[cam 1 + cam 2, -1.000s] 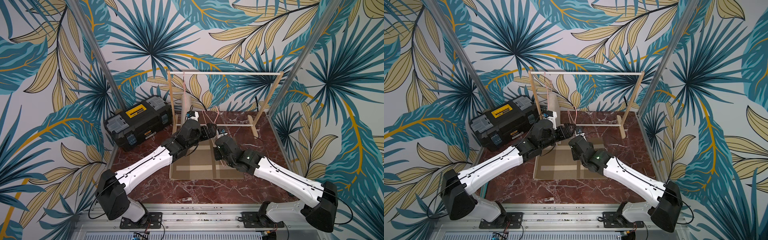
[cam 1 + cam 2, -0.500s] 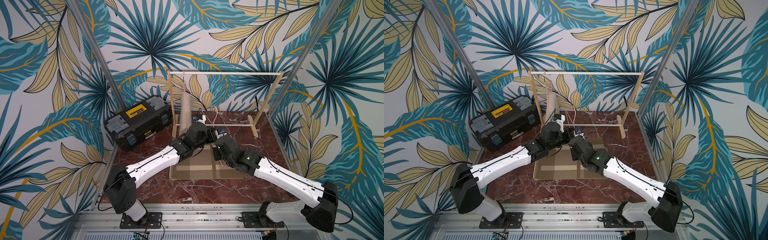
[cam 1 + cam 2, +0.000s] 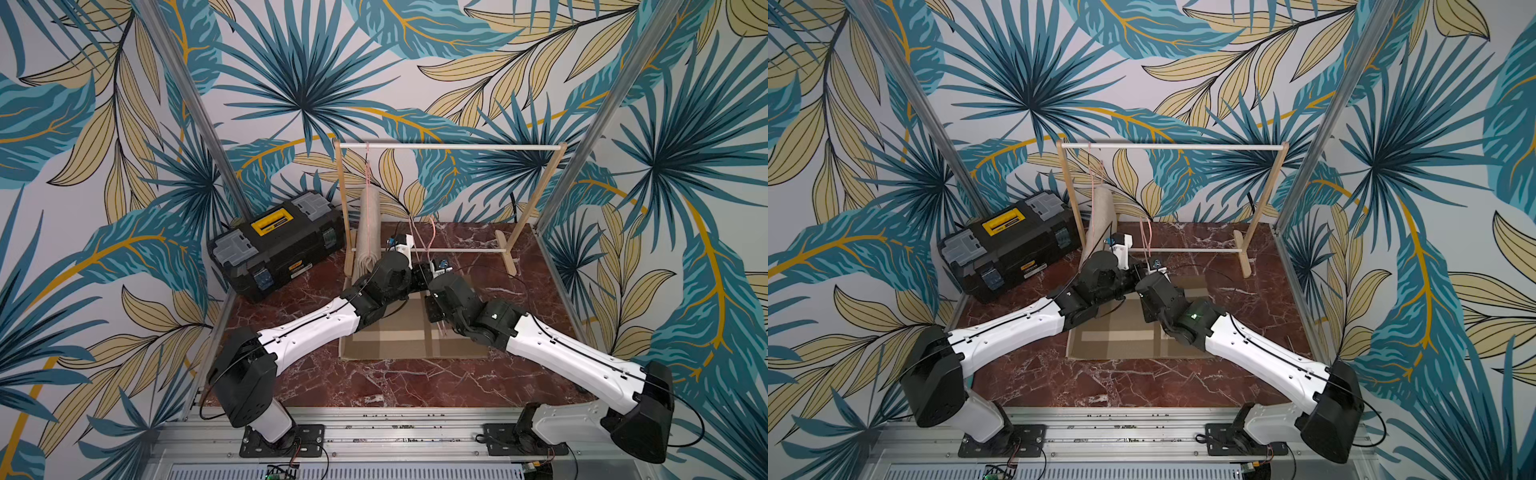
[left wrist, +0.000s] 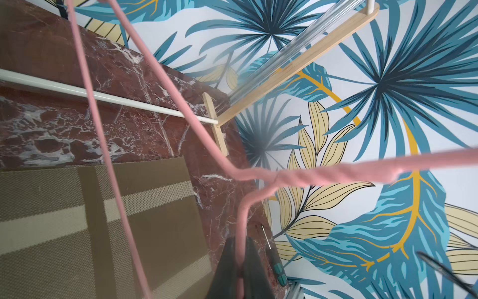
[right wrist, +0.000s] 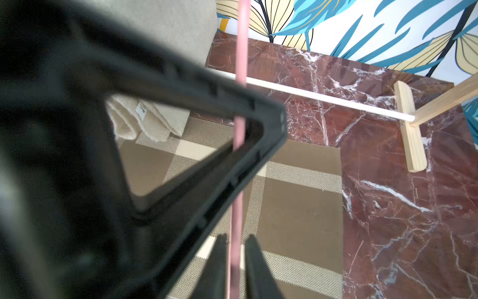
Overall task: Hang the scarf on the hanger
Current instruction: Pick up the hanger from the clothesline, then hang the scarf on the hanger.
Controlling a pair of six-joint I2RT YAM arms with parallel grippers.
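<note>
A thin pink wire hanger (image 3: 432, 232) is off the rack, held up between both grippers. The beige scarf (image 3: 368, 232) hangs in a long fold at the rack's left post, its end resting on the mat (image 5: 160, 121). My left gripper (image 4: 240, 240) is shut on a bent stretch of the hanger wire (image 4: 310, 176). My right gripper (image 5: 236, 238) is open, its fingers a little apart with the hanger wire (image 5: 239, 155) running between them. The left gripper's black body fills much of the right wrist view.
A black toolbox (image 3: 278, 245) with a yellow handle stands left of the rack. A checked brown placemat (image 3: 395, 336) lies under both wrists. The rack's lower rod (image 3: 465, 250) and wooden foot (image 3: 505, 253) are just behind the grippers. Metal frame posts stand at both sides.
My left arm has come down and forward to meet the right gripper and has shut on the hanger wire. The right gripper's fingers have parted from their grip on the wire.
</note>
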